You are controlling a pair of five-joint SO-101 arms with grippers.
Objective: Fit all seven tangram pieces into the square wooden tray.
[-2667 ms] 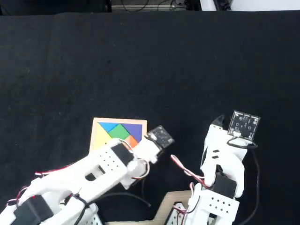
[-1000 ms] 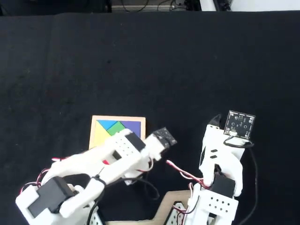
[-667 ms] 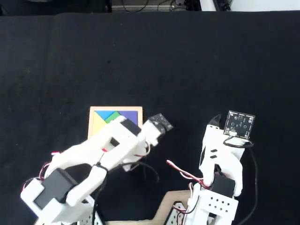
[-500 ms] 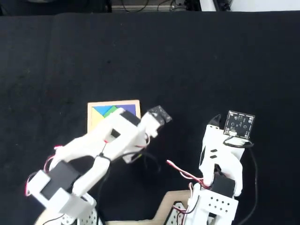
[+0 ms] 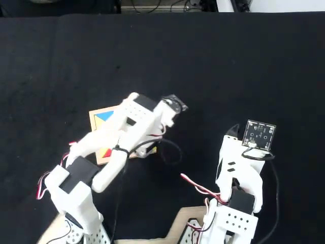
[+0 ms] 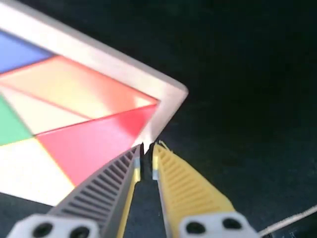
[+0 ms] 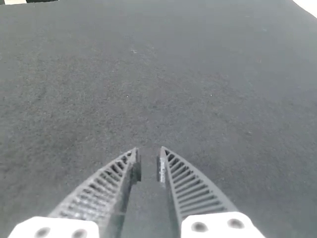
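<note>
The square wooden tray [image 5: 93,115] lies tilted on the black cloth, mostly hidden under my left arm [image 5: 131,121]; a blue piece [image 5: 104,116] and a red and yellow patch [image 5: 106,152] show. In the left wrist view the tray's rim [image 6: 99,55] frames flat-lying blue [image 6: 20,49], orange [image 6: 74,89], red [image 6: 94,144] and green [image 6: 9,124] pieces. My left gripper [image 6: 147,148] is shut, its tips against the rim beside the red piece, near a corner. My right gripper [image 7: 148,161] is shut over bare cloth, well right of the tray.
The right arm [image 5: 239,168] stands at the near right with its wires [image 5: 198,185]. A wooden board [image 5: 175,223] sits at the near edge between the arm bases. Black cloth [image 5: 203,61] stretches wide beyond both arms.
The left arm has swung away from its base, and the tray has slid farther up the table and turned askew. The right arm has kept still.
</note>
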